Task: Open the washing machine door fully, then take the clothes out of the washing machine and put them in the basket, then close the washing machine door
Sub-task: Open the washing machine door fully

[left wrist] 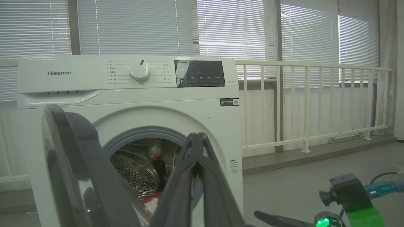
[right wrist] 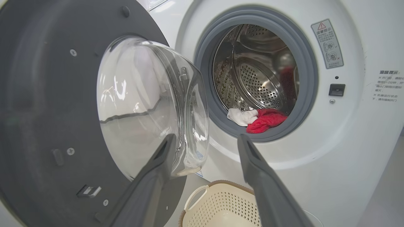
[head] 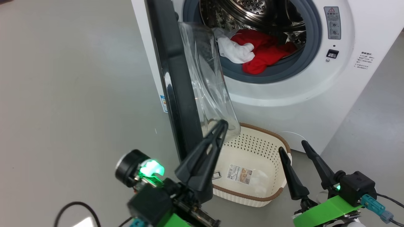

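While the washing machine door stands open at centre, the clothes — red and white — lie in the washing machine drum at upper right. The basket below holds only its label. The left gripper has its jaws pressed together beside the door glass; the right gripper is spread wide, touching nothing.

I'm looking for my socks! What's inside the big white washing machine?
Inside the shiny perforated steel drum lie a crumpled bright red cloth and a smaller white cloth, at the front by the grey rubber ring. Anything beneath the cloths is covered.
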Robot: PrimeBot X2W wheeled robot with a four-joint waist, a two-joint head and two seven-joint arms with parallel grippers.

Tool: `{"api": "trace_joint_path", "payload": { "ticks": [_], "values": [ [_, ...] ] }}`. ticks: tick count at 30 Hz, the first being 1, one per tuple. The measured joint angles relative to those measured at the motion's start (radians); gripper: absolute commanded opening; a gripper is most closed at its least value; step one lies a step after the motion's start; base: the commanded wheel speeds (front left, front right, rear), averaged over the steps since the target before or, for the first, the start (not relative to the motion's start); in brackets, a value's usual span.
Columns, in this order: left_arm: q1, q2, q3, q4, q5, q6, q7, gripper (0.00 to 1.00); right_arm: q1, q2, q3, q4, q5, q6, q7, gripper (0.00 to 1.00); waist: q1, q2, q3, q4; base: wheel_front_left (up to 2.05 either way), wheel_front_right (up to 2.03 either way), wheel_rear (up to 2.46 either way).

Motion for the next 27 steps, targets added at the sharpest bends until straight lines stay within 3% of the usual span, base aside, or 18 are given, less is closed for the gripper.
{"api": "trace_joint_path", "payload": {
  "ticks": [9, 27],
  "values": [
    [0.002, 0.0, -0.051, 0.105, -0.047, 0.012, 0.089, 0.0, -0.001, 0.0, -0.004, -0.002, 0.0, 0.0, 0.0, 1.0, 0.0, 0.0, 0.016, -0.012, 0.0, 0.0, 0.0],
    [0.036, 0.01, -0.066, 0.216, -0.06, 0.077, 0.111, 0.0, -0.002, 0.0, -0.005, -0.004, 0.007, 0.0, 0.0, 1.0, 0.0, 0.0, 0.023, 0.002, 0.0, 0.0, 0.0]
  ]
}}
